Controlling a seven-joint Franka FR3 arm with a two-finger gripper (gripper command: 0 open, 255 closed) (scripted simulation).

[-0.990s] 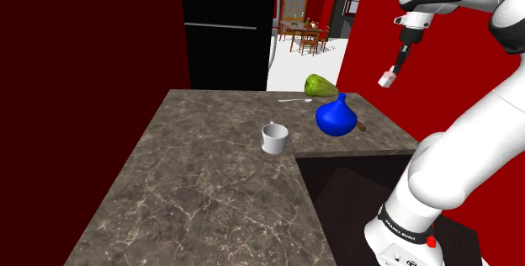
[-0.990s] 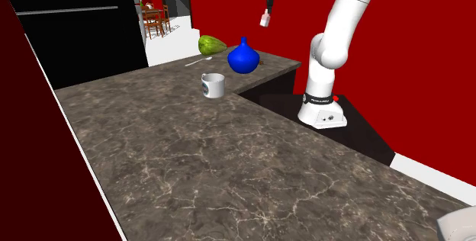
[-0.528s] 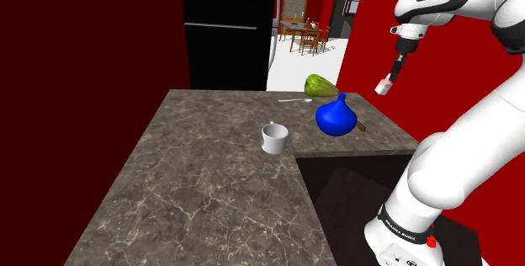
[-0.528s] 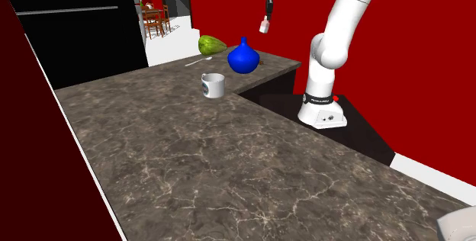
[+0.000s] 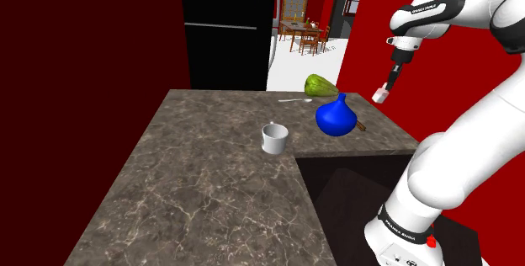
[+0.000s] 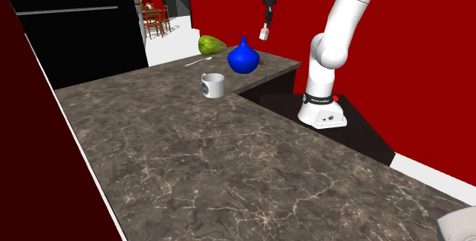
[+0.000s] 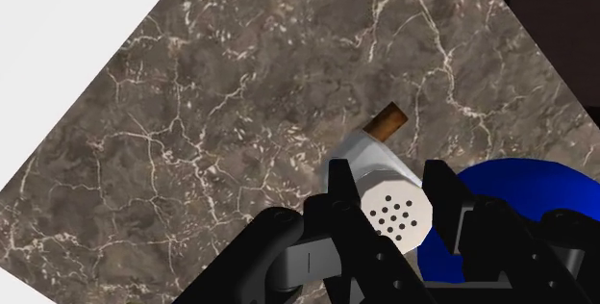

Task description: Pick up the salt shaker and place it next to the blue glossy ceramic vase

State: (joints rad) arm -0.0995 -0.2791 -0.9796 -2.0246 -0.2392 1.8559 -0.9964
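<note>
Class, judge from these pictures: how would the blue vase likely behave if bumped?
The vase has a wide round belly under a narrow neck, so it would probably rock or slide rather than tip. Its glossy surface looks slippery, and possibly brittle if knocked.

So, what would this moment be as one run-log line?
gripper: shut on salt shaker | held above counter | blue vase close by

Gripper (image 5: 388,84), clasping the shaker (image 5: 381,95), hung in open air above the counter (image 5: 210,180). Below it lay a brown stick (image 7: 387,120), the vase (image 5: 337,116) just beside, green fruit (image 5: 319,85) behind. Mug (image 5: 274,138) stood well apart, with bare counter around it.
</note>
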